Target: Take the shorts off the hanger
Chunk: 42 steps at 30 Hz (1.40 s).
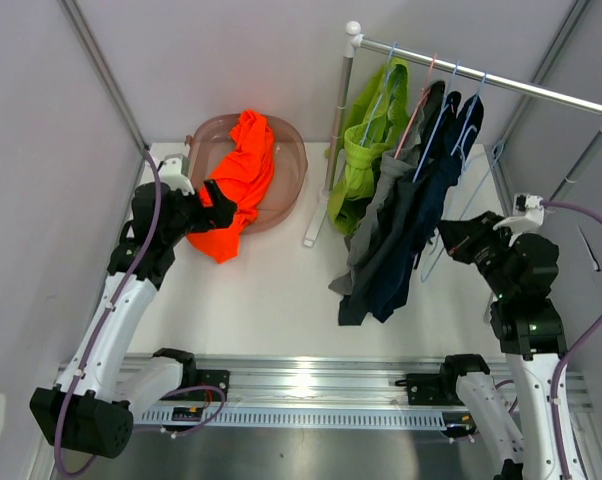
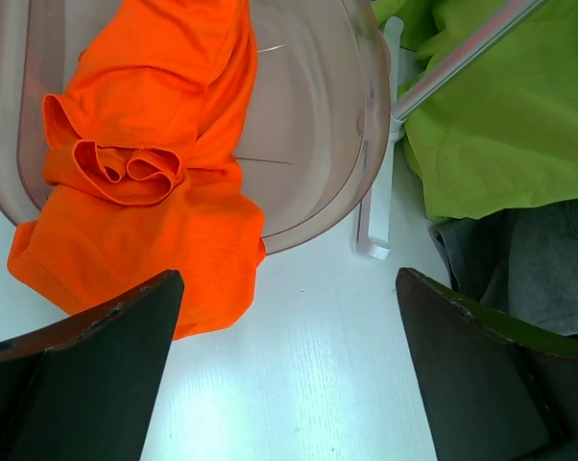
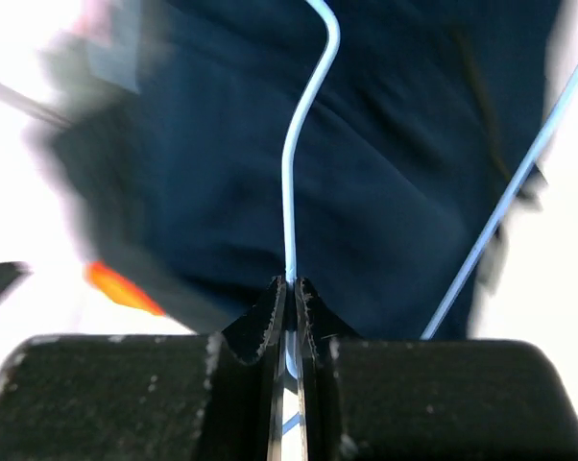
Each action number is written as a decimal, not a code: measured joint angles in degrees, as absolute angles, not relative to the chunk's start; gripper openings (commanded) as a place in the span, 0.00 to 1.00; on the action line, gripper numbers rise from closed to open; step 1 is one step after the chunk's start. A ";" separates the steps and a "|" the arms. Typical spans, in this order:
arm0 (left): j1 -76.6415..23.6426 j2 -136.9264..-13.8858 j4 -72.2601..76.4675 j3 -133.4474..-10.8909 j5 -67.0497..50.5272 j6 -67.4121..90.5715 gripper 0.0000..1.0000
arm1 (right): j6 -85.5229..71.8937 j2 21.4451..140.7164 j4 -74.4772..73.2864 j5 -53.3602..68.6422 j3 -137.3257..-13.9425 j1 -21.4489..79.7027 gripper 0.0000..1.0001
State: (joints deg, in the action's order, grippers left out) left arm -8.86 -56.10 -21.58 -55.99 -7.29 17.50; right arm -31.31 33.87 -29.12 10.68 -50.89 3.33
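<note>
Holds the left gripper point(image 2: 289, 279) wide apart over the desk point(image 1: 281, 290), near the orange shorts point(image 1: 243, 175) draped over the pink basin point(image 1: 289, 160) rim. Clamps the right gripper point(image 3: 292, 285) onto a pale blue wire hanger point(image 3: 308, 125) before the navy shorts point(image 1: 436, 200). Shows lime green shorts point(image 1: 366, 160) and grey shorts point(image 1: 381, 210) hanging on hangers from the rail point(image 1: 481, 75).
</note>
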 measured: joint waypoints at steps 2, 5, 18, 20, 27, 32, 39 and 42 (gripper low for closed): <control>-8.86 -55.96 -21.58 -55.96 -7.01 17.50 0.99 | -30.83 34.72 -25.58 12.67 -53.41 3.33 0.00; -8.86 -55.57 -21.61 -55.92 -6.63 17.50 0.99 | -30.22 36.45 -20.64 14.39 -56.88 3.42 0.00; -8.86 -55.31 -21.58 -55.77 -6.68 17.50 0.99 | -30.24 42.76 -9.41 11.99 -62.70 3.60 0.00; -8.86 -55.31 -21.52 -55.59 -6.72 17.50 0.99 | -30.20 43.20 -9.41 10.31 -62.70 3.60 0.00; -8.86 -55.33 -21.54 -55.44 -7.64 17.50 0.99 | -30.22 41.36 -10.17 3.36 -62.70 2.90 0.00; -8.86 -55.33 -21.52 -55.20 -7.75 17.50 0.99 | -31.20 40.73 -13.06 -3.03 -62.70 0.86 0.00; -8.86 -55.33 -21.52 -55.16 -7.75 17.50 0.99 | -33.06 42.11 -14.79 -5.74 -60.23 -3.55 0.00; -8.86 -55.33 -21.54 -55.16 -7.75 17.50 0.99 | -33.69 42.94 -14.48 -5.45 -58.85 -4.95 0.00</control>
State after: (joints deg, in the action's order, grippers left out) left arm -8.86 -55.33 -21.54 -55.16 -7.75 17.50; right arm -33.69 42.94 -14.48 -5.45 -58.85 -4.95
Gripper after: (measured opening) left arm 0.993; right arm 0.085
